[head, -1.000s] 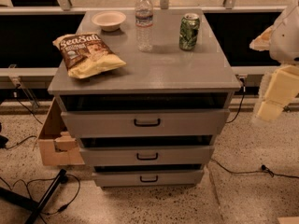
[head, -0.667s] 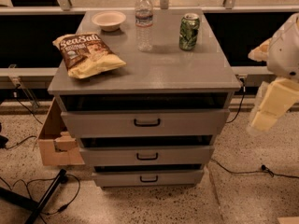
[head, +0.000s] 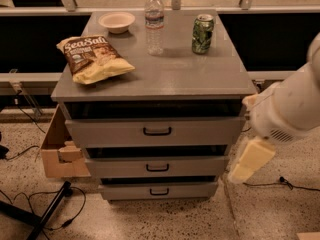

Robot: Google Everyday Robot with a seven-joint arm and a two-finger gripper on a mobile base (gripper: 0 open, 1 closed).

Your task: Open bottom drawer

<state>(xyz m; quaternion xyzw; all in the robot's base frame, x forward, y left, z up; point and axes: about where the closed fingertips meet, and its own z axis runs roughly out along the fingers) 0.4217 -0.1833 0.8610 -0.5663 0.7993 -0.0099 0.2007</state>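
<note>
Holding the gripper (head: 248, 161) down off the front right corner of the worktop (head: 175, 76), below its level, just beside the right end of the middle drawer front (head: 200, 166) and not touching the cabinet; failing to tell the jaws' state, spread or pressed together, with only one cream-coloured piece showing. Carrying it on a bulky white arm (head: 292, 106) reaching in from the right.

Finding the bottom drawer (head: 125, 190) lowest of the three under the worktop's front edge, down and to the left of the gripper and apart from it, showing the slimmest grey front with a small black bar handle (head: 159, 191) at its middle, sitting pushed in with a dark gap above. Passing the top drawer front (head: 100, 132), tallest of the stack, directly under the front edge.

Seeing, on the worktop, a Sea Salt chips bag (head: 95, 59) lying flat toward the front left corner, a pale bowl (head: 116, 21) near the back left corner, a clear water bottle (head: 154, 24) standing upright near the middle of the back edge, and a green can (head: 202, 34) standing upright toward the back right corner.

Noting an open cardboard box (head: 52, 151) on the speckled floor against the cabinet's left side, and black cables (head: 20, 194) trailing across the floor in front of it
</note>
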